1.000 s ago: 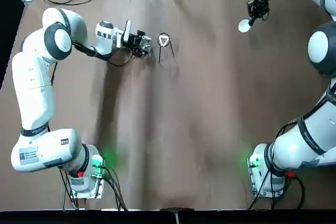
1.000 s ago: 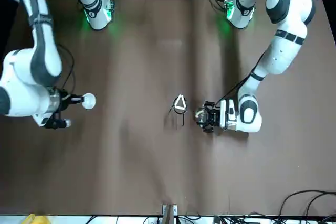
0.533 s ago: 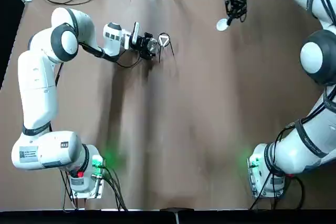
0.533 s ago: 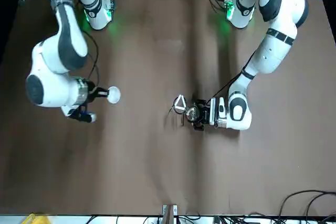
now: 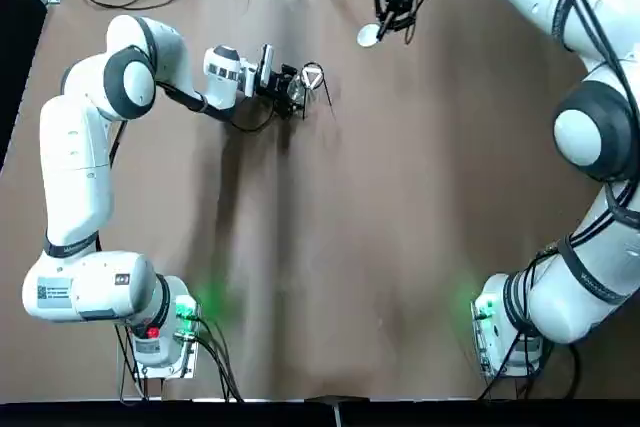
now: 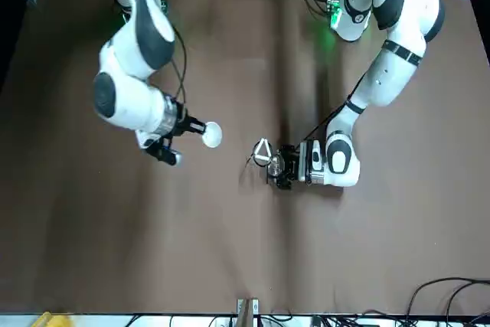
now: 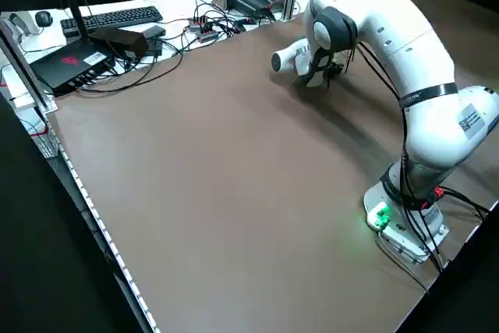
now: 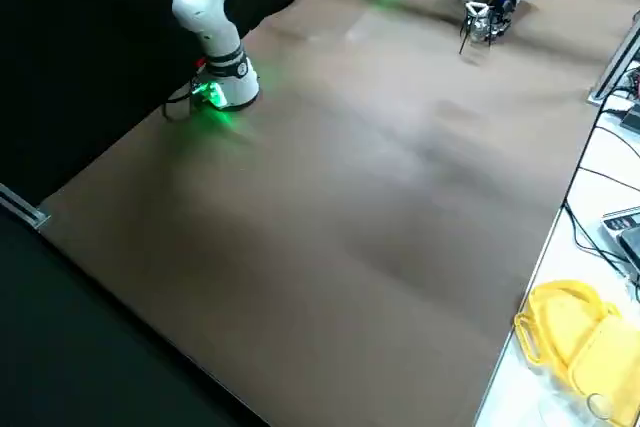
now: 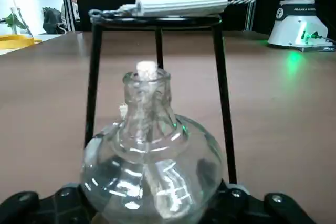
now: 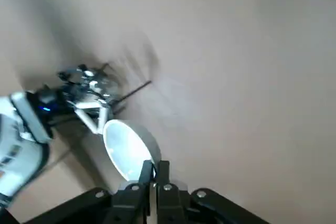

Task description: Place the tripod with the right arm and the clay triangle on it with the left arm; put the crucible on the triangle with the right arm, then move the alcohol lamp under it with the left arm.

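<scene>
A: Starting overhead: the right gripper [image 5: 385, 22] is carrying the crucible [image 5: 368, 36] above the far side of the worktop [image 5: 400, 207]; the tripod [image 5: 313, 90] with the clay triangle [image 5: 313, 76] on its ring is lying toward the robot's left of the cup and a little nearer the bases; the left gripper [image 5: 283, 84] is sitting just beside the tripod.

B: And from the front?

A: The crucible [image 6: 211, 135] is sitting apart from the triangle [image 6: 262, 149], with bare worktop between them; the right arm is the one that needs to close that gap, I judge; the alcohol lamp [image 6: 276, 164] is showing as a glint at the left fingers, right against the tripod's legs.

B: The wrist cameras?

A: The left one is showing what the others cannot: the lamp [image 9: 151, 166] clamped between the left fingers [image 9: 68, 198], its wick just short of the legs, the triangle [image 9: 181, 3] lying flat on the ring; the right one is showing the fingers [image 10: 148, 174] pinched on the crucible's [image 10: 128, 148] rim, its mouth tipped sideways; the side views are adding little.
</scene>
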